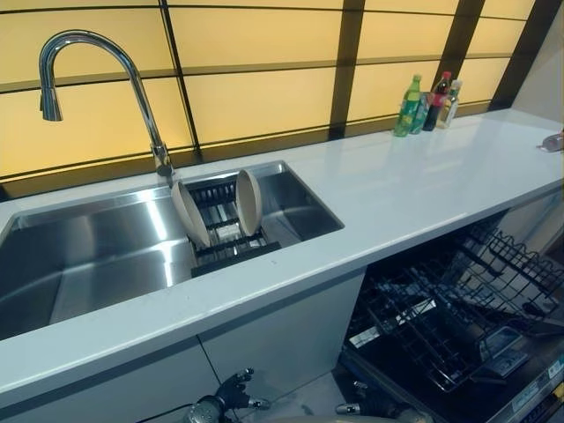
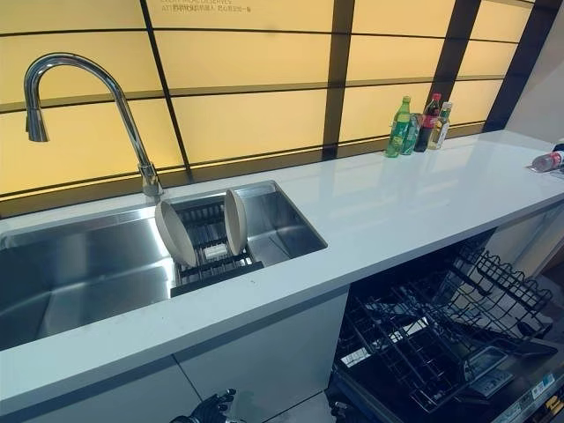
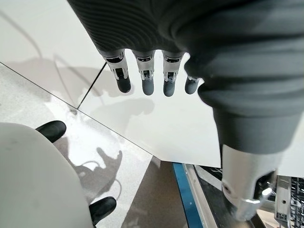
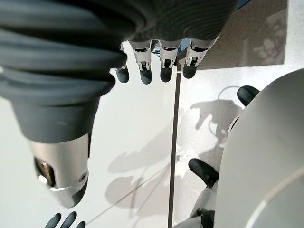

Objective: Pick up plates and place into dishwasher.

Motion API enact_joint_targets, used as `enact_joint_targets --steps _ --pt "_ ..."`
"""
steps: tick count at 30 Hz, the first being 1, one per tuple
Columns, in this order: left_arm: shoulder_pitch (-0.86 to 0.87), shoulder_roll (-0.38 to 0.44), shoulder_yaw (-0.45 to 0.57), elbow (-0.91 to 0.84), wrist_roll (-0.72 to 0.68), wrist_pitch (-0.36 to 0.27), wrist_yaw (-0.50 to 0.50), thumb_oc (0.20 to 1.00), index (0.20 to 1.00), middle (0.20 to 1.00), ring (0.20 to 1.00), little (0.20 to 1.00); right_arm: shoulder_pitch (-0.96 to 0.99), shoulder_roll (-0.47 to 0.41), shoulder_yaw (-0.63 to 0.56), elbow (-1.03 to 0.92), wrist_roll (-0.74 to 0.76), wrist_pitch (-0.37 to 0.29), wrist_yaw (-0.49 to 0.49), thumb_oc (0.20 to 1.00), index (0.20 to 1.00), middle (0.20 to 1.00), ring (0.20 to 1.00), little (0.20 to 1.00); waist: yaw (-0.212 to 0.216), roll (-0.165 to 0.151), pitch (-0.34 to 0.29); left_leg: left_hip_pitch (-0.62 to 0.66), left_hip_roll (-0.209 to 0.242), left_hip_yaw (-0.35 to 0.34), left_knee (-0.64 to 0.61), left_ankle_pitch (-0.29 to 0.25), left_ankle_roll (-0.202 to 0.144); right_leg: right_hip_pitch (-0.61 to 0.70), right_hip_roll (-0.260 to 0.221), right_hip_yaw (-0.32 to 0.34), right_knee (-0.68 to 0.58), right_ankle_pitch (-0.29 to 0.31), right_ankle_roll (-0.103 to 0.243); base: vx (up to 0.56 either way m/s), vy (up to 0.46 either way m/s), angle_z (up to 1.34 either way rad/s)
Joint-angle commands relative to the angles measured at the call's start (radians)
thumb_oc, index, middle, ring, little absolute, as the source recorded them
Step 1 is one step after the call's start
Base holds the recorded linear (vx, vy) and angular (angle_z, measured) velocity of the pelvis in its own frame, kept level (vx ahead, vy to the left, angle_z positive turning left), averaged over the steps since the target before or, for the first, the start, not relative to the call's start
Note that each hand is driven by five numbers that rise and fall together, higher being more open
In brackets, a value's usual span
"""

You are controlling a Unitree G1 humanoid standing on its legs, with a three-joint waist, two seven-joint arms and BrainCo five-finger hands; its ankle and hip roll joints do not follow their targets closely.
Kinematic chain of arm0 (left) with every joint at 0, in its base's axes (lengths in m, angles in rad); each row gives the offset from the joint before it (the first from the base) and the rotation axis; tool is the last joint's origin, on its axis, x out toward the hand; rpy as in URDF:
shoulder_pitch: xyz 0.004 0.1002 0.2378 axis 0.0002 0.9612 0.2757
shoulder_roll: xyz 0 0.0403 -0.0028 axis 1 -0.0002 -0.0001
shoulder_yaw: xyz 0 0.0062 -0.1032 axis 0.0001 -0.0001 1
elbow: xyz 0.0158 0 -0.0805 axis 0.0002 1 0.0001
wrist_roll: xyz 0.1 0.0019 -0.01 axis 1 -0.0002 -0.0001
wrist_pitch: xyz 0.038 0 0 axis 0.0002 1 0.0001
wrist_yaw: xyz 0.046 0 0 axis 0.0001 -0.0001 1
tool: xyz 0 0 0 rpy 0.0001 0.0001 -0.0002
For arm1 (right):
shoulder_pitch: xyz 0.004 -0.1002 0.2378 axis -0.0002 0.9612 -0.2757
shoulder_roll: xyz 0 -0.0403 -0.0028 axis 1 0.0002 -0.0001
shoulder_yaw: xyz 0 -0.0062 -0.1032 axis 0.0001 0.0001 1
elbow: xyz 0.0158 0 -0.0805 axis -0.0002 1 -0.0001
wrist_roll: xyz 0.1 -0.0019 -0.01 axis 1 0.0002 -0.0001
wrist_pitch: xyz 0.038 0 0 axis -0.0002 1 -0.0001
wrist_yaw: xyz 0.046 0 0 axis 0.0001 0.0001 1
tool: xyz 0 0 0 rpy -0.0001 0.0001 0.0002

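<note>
Two white plates stand on edge in a black rack (image 1: 231, 242) at the right end of the steel sink (image 1: 97, 256): one plate (image 1: 189, 214) to the left, the other plate (image 1: 248, 201) to the right. The dishwasher (image 1: 458, 308) is open below the counter at the right, with its wire rack pulled out and nothing in it that I can make out. My left hand (image 1: 227, 398) and right hand (image 1: 374, 405) hang low in front of the cabinet, far below the plates. In the wrist views the left hand's fingers (image 3: 147, 80) and the right hand's fingers (image 4: 165, 66) are straight and hold nothing.
A tall curved faucet (image 1: 88, 44) rises behind the sink. The white counter (image 1: 423, 185) runs to the right, with several bottles (image 1: 427, 104) at the back wall and one bottle lying (image 2: 546, 161) at the far right edge. White cabinet doors (image 1: 282, 335) are under the sink.
</note>
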Motion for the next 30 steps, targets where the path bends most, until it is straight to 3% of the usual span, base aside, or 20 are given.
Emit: enact_joint_targets --steps 1,7,10,13,17,21,22,24,26,28,30 --pt "-0.086 -0.022 -0.020 0.007 0.007 -0.028 0.001 1.000 1.000 1.000 1.000 1.000 -0.109 0.023 0.028 0.003 0.021 -0.040 -0.003 1.000 1.000 1.000 1.000 1.000 -0.008 -0.025 0.114 0.023 -0.058 0.009 0.008 -0.075 0.055 0.028 -0.062 0.015 0.019 -0.048 0.061 0.00 0.000 0.00" --pt "-0.087 -0.006 -0.049 -0.010 0.076 -0.090 0.008 1.000 1.000 1.000 1.000 1.000 -0.107 0.010 0.026 -0.004 0.013 -0.033 -0.009 1.000 1.000 1.000 1.000 1.000 -0.012 -0.021 0.116 0.028 -0.056 0.015 0.008 -0.074 0.055 0.030 -0.061 0.019 0.019 -0.046 0.062 0.00 0.000 0.00" --pt "-0.093 -0.001 -0.064 -0.030 0.034 -0.132 0.002 1.000 1.000 1.000 1.000 1.000 -0.109 0.006 0.032 -0.005 0.007 -0.038 -0.014 1.000 1.000 1.000 1.000 1.000 -0.014 -0.019 0.117 0.028 -0.056 0.015 0.008 -0.076 0.054 0.031 -0.060 0.022 0.018 -0.048 0.062 0.00 0.000 0.00" --pt "-0.103 0.007 -0.071 -0.073 -0.030 -0.188 -0.059 1.000 1.000 1.000 1.000 1.000 -0.112 0.004 0.035 -0.009 0.006 -0.036 -0.018 1.000 1.000 1.000 1.000 1.000 -0.014 -0.012 0.118 0.027 -0.057 0.011 0.008 -0.075 0.052 0.031 -0.061 0.020 0.018 -0.048 0.063 0.00 0.000 0.00" --pt "-0.108 0.035 -0.084 -0.187 -0.138 -0.206 -0.213 1.000 1.000 1.000 1.000 1.000 -0.113 -0.008 0.039 -0.027 0.002 -0.026 -0.016 1.000 1.000 1.000 1.000 1.000 -0.018 -0.003 0.122 0.026 -0.058 0.010 0.008 -0.073 0.049 0.029 -0.064 0.021 0.020 -0.047 0.063 0.00 0.024 0.00" --pt "-0.119 0.139 -0.088 -0.536 -0.324 -0.146 -0.435 1.000 1.000 1.000 1.000 1.000 -0.100 -0.041 0.041 -0.100 0.004 0.022 -0.018 1.000 1.000 1.000 1.000 1.000 -0.019 0.014 0.130 0.020 -0.060 0.009 0.008 -0.071 0.047 0.023 -0.072 0.017 0.020 -0.044 0.068 -0.01 0.039 0.00" --pt "-0.125 0.170 -0.076 -0.647 -0.385 -0.091 -0.488 1.000 1.000 1.000 1.000 1.000 -0.094 -0.051 0.040 -0.128 0.004 0.041 -0.018 1.000 1.000 1.000 1.000 1.000 -0.017 0.018 0.131 0.017 -0.061 0.007 0.008 -0.070 0.047 0.021 -0.074 0.016 0.020 -0.044 0.069 -0.02 0.032 0.00" --pt "-0.127 0.208 -0.051 -0.771 -0.499 -0.055 -0.582 1.000 1.000 1.000 1.000 1.000 -0.084 -0.064 0.039 -0.161 0.002 0.058 -0.019 1.000 1.000 1.000 1.000 1.000 -0.016 0.022 0.134 0.014 -0.061 0.005 0.008 -0.068 0.049 0.019 -0.078 0.014 0.021 -0.042 0.069 0.00 0.000 0.00" --pt "-0.133 0.239 0.030 -1.007 -0.711 0.069 -0.708 1.000 1.000 1.000 1.000 1.000 -0.069 -0.068 0.033 -0.172 0.000 0.057 -0.027 1.000 1.000 1.000 1.000 1.000 -0.005 0.027 0.133 0.010 -0.061 0.001 0.008 -0.068 0.052 0.019 -0.083 0.007 0.019 -0.040 0.070 0.00 0.000 0.00" --pt "-0.142 0.237 0.098 -1.148 -0.832 0.125 -0.769 1.000 1.000 1.000 1.000 1.000 -0.057 -0.061 0.028 -0.171 -0.003 0.050 -0.034 1.000 1.000 1.000 1.000 1.000 0.002 0.026 0.129 0.009 -0.061 -0.004 0.008 -0.069 0.052 0.024 -0.086 0.003 0.015 -0.039 0.069 0.01 -0.018 0.02" --pt "-0.148 0.236 0.136 -1.215 -0.889 0.135 -0.774 1.000 1.000 1.000 1.000 1.000 -0.048 -0.054 0.028 -0.174 -0.005 0.050 -0.038 1.000 1.000 1.000 1.000 1.000 0.005 0.024 0.124 0.009 -0.061 -0.007 0.008 -0.070 0.051 0.027 -0.086 0.004 0.013 -0.039 0.068 0.02 -0.042 0.07"
